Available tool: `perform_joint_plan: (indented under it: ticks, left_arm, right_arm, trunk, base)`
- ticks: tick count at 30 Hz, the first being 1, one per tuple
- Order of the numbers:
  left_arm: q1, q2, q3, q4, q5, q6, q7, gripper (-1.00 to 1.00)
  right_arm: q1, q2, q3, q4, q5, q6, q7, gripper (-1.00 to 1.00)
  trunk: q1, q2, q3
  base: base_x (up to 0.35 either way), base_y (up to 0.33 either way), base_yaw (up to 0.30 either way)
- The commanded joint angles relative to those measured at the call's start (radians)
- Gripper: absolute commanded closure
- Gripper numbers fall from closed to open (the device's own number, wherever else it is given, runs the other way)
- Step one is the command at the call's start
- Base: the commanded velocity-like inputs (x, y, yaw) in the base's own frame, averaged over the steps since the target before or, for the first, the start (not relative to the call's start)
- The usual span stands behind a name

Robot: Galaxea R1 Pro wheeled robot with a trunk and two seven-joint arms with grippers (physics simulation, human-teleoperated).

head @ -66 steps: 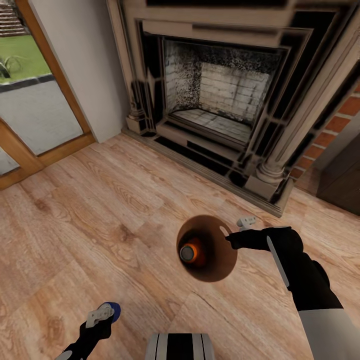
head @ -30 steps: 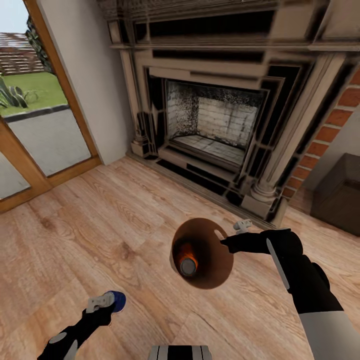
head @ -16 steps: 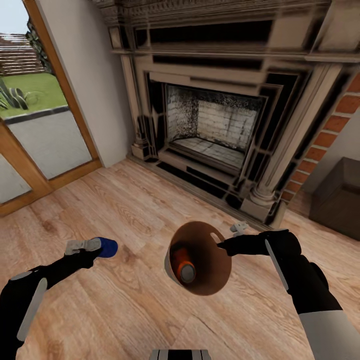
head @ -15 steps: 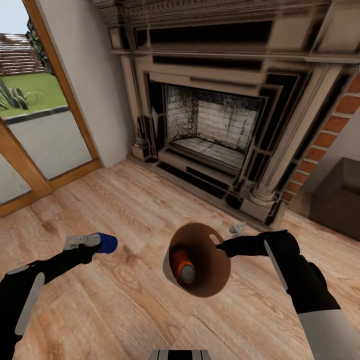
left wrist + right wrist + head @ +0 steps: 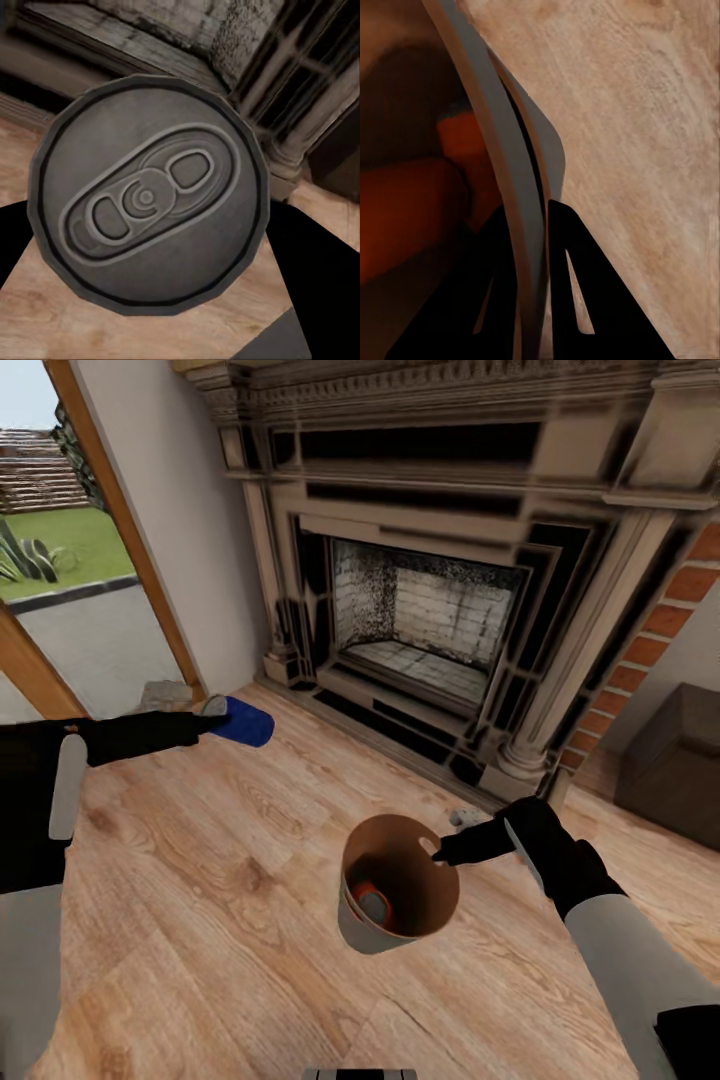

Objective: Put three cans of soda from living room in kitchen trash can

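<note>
My left gripper (image 5: 205, 713) is shut on the dark blue soda can (image 5: 240, 721), held out at the left above the wood floor; the can's silver top (image 5: 146, 193) faces the left wrist camera. The tapered trash can (image 5: 392, 880), brown inside and pale grey outside, hangs above the floor with my right gripper (image 5: 440, 850) shut on its rim (image 5: 514, 217). An orange soda can (image 5: 368, 903) lies at the bottom of the bin, and orange (image 5: 412, 202) glows inside it in the right wrist view. How many cans lie inside I cannot tell.
The ornate dark fireplace (image 5: 430, 610) stands ahead, with red brick (image 5: 655, 635) and a dark cabinet (image 5: 675, 760) at the right. Wood-framed glass doors (image 5: 70, 590) are at the left. Light plank floor (image 5: 200, 900) spreads below both arms.
My left arm has risen and swung away from me with the blue can. The bin has tipped more upright and dropped slightly. The head camera has tilted up since the oldest frame.
</note>
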Motion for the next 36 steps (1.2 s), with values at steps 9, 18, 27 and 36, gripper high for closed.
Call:
perform_joint_plan:
  ticks: [9, 18, 27, 36]
  left_arm:
    - [-0.238, -0.028, -0.375, 0.224, -0.016, 0.000, -0.057, 1.00]
    - [-0.277, -0.112, -0.557, 0.369, -0.024, 0.000, -0.071, 1.00]
    - [-0.268, -0.126, -0.608, 0.367, -0.020, -0.012, -0.073, 1.00]
    - [-0.268, -0.126, -0.608, 0.367, -0.020, -0.012, -0.073, 1.00]
  right_arm:
    - [-0.173, 0.011, 0.060, 0.237, -0.040, 0.018, 0.009, 1.00]
    - [-0.269, 0.076, 0.135, 0.378, -0.032, 0.018, -0.002, 1.00]
    - [-0.286, 0.089, 0.141, 0.399, 0.129, -0.009, -0.041, 1.00]
    - [-0.286, 0.089, 0.141, 0.399, 0.363, -0.083, -0.041, 1.00]
  trunk:
    - [-0.035, 0.063, 0.028]
    - [-0.069, 0.126, 0.056]
    - [-0.080, 0.147, 0.066]
    - [-0.080, 0.147, 0.066]
  base:
    - [0.000, 0.000, 0.000]
    - [0.000, 0.000, 0.000]
    - [0.000, 0.000, 0.000]
    - [0.000, 0.000, 0.000]
